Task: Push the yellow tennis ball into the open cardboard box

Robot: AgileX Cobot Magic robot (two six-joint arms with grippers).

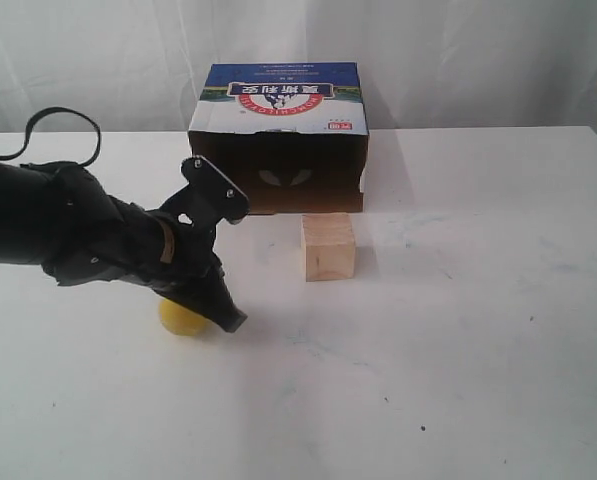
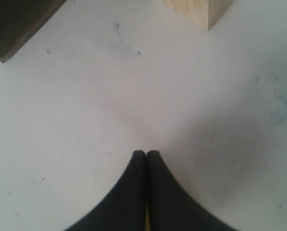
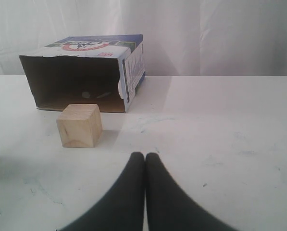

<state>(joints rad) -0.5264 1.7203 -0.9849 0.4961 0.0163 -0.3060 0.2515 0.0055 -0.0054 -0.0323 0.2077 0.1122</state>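
left gripper (image 1: 230,320) low at the front, fingers pressed together, tip at the white table (image 1: 458,350); yellow tennis ball (image 1: 181,318) peeking out just beneath it, well short of the open cardboard box (image 1: 278,150); wooden cube (image 1: 328,247) just before the box mouth; right gripper (image 3: 144,156) closed tight too

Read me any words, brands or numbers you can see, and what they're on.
Top of the open cardboard box, red oval logo: Chinese characters, upside down in the exterior view, too blurred to quote.
Same top, small red tag: too small to read.
Its side panel, right wrist view: fine print, unreadable.
On the wooden cube: none.
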